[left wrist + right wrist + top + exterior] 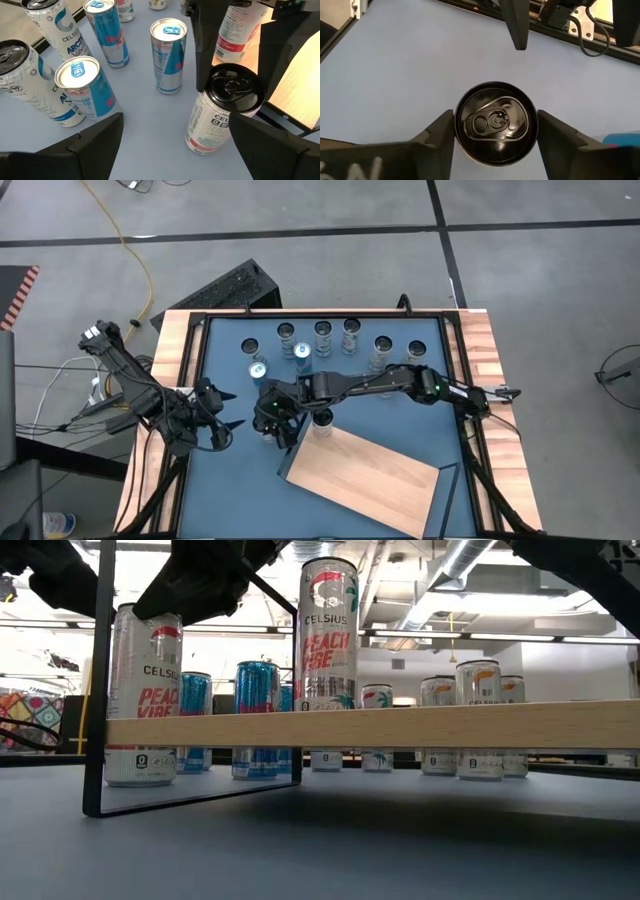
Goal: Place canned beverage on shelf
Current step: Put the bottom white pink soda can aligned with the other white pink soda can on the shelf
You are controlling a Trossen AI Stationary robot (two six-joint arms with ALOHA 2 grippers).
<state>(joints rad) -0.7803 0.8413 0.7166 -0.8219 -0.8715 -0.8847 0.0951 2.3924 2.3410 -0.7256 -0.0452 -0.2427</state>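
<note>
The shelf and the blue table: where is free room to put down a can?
The shelf holds one can at its far corner; the rest is bare. The table left of it is bare too. Crowded: the can row along the far edge, around the right gripper.

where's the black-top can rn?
High view: the black-top can stands on the blue table left of centre, off the shelf's left corner, between the right tool's fingers.
</note>
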